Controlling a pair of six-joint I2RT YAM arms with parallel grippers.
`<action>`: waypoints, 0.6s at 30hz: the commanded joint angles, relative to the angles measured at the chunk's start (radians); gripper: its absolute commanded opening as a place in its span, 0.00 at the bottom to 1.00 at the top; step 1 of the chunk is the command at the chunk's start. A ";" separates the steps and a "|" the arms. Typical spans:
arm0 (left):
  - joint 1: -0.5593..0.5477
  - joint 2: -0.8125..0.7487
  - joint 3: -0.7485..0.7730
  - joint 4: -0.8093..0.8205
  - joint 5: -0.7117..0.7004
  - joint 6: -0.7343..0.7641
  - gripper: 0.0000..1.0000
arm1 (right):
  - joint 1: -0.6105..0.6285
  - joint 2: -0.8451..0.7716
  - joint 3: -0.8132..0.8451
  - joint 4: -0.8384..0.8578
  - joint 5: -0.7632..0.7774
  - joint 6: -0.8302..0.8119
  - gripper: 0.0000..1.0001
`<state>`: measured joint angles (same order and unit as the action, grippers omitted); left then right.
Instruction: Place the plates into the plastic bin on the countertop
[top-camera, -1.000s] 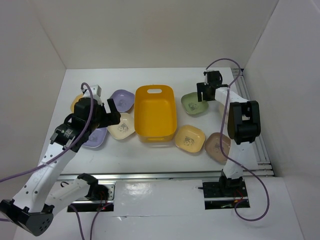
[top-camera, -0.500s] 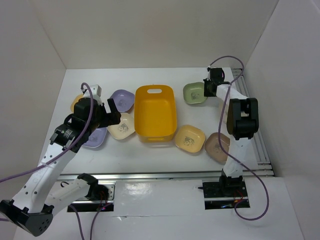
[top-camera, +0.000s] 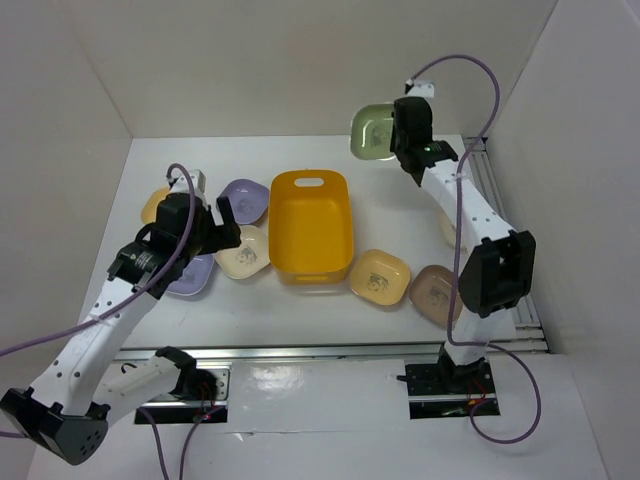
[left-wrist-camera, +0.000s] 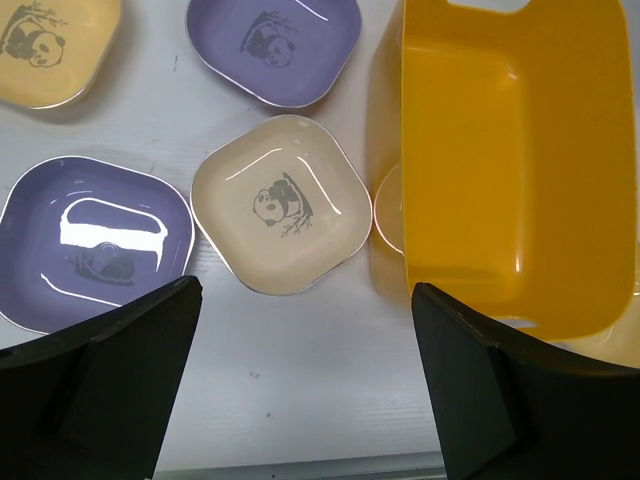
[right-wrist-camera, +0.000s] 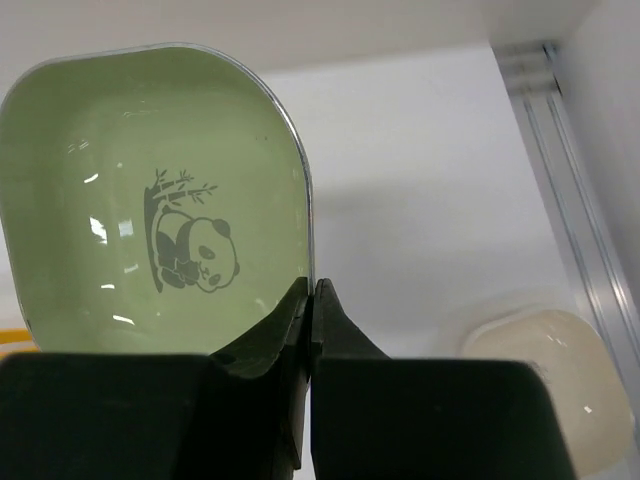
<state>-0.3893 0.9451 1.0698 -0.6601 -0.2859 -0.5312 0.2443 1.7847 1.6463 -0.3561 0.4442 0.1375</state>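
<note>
Green plate (top-camera: 372, 131) hangs tipped almost on edge above the far right of the counter (top-camera: 300, 310) in the overhead view. It is carried by the right claw (top-camera: 398, 140), up and to the right of the bin (top-camera: 310, 262), which has nothing in it. The other plates (top-camera: 380, 275) lie flat on both sides of the bin. The left claw (top-camera: 220, 222) hovers over the cream plate (top-camera: 243, 254), just left of the bin. From the left wrist, that claw is spread fully wide and touches nothing. The cream plate lies below between its fingers, one corner close to the bin wall. From the right wrist, the claw is clenched tight on the green plate, the thin lip caught between the closed tips at the middle of one side, the panda print facing the camera. These dishes look light, rigid and glossy, so probably slippery. On a plate lying flat, the raised lip seems the only place to take hold. A pinch at one edge may let the plate swing or slide, so carrying it gently and releasing it low inside the bin looks wise.
</note>
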 joint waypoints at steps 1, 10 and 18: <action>-0.003 0.006 0.021 -0.012 -0.021 -0.021 1.00 | 0.081 -0.059 0.089 -0.090 0.077 0.027 0.00; -0.003 -0.023 0.079 -0.075 -0.119 -0.059 1.00 | 0.335 -0.068 -0.017 -0.117 -0.036 0.098 0.00; -0.003 -0.043 0.070 -0.125 -0.156 -0.090 1.00 | 0.473 -0.027 -0.086 -0.072 0.112 0.254 0.00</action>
<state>-0.3897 0.9241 1.1168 -0.7692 -0.4095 -0.6022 0.7021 1.7554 1.5539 -0.4610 0.4652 0.3103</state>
